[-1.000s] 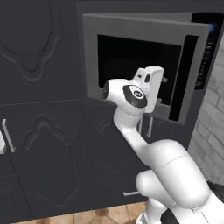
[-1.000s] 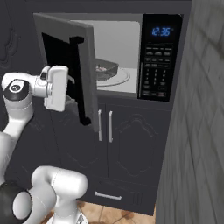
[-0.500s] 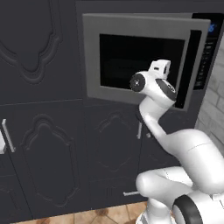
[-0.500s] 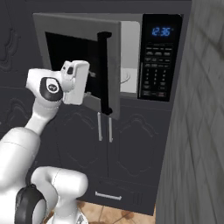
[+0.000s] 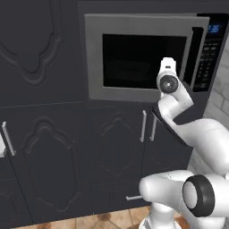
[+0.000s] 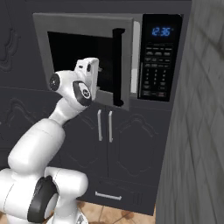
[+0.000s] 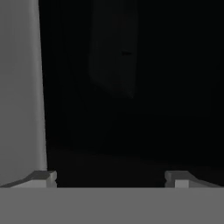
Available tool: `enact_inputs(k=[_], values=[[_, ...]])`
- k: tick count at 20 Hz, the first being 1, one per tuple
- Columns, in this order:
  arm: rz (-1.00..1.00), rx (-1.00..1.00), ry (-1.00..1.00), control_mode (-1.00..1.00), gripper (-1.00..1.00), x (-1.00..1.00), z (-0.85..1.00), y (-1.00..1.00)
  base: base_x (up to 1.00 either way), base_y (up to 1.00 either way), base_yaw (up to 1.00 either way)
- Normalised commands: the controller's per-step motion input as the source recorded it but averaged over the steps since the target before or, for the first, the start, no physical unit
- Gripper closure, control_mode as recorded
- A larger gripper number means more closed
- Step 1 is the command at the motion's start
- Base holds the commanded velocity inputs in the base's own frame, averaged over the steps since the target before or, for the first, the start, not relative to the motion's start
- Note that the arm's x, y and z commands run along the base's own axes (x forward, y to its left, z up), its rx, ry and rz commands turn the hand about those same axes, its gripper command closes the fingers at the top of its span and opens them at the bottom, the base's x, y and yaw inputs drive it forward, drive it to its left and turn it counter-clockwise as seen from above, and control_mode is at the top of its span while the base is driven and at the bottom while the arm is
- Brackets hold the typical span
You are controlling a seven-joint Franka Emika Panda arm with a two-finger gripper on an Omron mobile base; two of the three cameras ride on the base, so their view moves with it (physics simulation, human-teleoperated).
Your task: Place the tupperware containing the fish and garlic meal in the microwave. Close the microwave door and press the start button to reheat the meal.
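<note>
My gripper (image 7: 109, 177) stands with its two fingers spread wide apart and nothing between them, pressed up close against the microwave door (image 5: 138, 57), at the door's lower corner on the handle side. In the hand view the door's silver-grey frame runs up one edge and the dark window takes up what lies beyond my fingertips (image 7: 43, 177). The black vertical handle (image 6: 118, 65) sits just beside my hand. The door is nearly shut against the microwave (image 6: 131, 57), with a thin sliver of light interior showing between handle and black control panel (image 6: 159, 59). The tupperware is hidden behind that dark window; I cannot make it out.
</note>
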Motion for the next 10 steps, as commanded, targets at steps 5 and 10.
enact_inputs(k=[5, 10], values=[[0.19, 0.00, 0.08, -1.00, -1.00, 0.66, 0.26, 0.01, 0.00, 0.00, 0.00], [0.09, 0.00, 0.19, -1.00, -1.00, 0.59, 0.35, 0.05, 0.00, 0.00, 0.00]])
